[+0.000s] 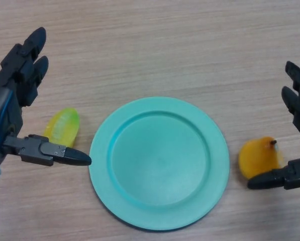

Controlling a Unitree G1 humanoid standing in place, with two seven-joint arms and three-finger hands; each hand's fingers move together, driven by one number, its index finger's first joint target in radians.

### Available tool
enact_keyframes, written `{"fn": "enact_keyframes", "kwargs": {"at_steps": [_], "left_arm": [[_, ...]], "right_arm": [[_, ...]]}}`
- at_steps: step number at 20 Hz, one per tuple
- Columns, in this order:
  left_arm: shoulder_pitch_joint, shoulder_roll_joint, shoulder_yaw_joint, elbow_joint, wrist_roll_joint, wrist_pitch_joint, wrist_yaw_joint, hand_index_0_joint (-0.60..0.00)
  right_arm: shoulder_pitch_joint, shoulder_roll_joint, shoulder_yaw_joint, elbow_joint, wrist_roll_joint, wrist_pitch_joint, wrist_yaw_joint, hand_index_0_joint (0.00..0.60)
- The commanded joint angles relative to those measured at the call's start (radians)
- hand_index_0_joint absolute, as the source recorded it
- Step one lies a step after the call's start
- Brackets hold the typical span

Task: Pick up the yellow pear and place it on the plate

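A yellow-orange pear with a dark stem lies on the wooden table just right of the teal plate. My right hand is open at the right edge, fingers above the pear and thumb just below it, not gripping. My left hand is open at the left, its thumb pointing toward the plate's left rim.
A yellow-green fruit-shaped object lies left of the plate, between my left hand's fingers and thumb, not held. The plate holds nothing. The wooden table stretches beyond the plate.
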Motion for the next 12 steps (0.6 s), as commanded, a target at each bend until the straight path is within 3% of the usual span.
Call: {"fn": "enact_keyframes", "kwargs": {"at_steps": [1,5,11,12], "left_arm": [[-0.041,0.038,0.036,-0.057,0.022,-0.113,0.029,0.0],[-0.035,0.032,0.03,-0.057,0.025,-0.112,0.028,0.0],[-0.035,0.035,0.034,-0.057,0.037,-0.098,0.016,0.0],[-0.034,0.036,0.035,-0.057,0.037,-0.098,0.015,0.0]], "right_arm": [[-0.026,-0.033,-0.075,0.044,0.018,-0.216,-0.032,0.0],[-0.068,-0.057,-0.075,0.248,0.037,-0.316,-0.048,0.0],[-0.123,-0.061,-0.022,0.512,-0.014,-0.525,-0.106,0.0],[-0.125,-0.061,-0.02,0.524,-0.014,-0.538,-0.109,0.05]]}}
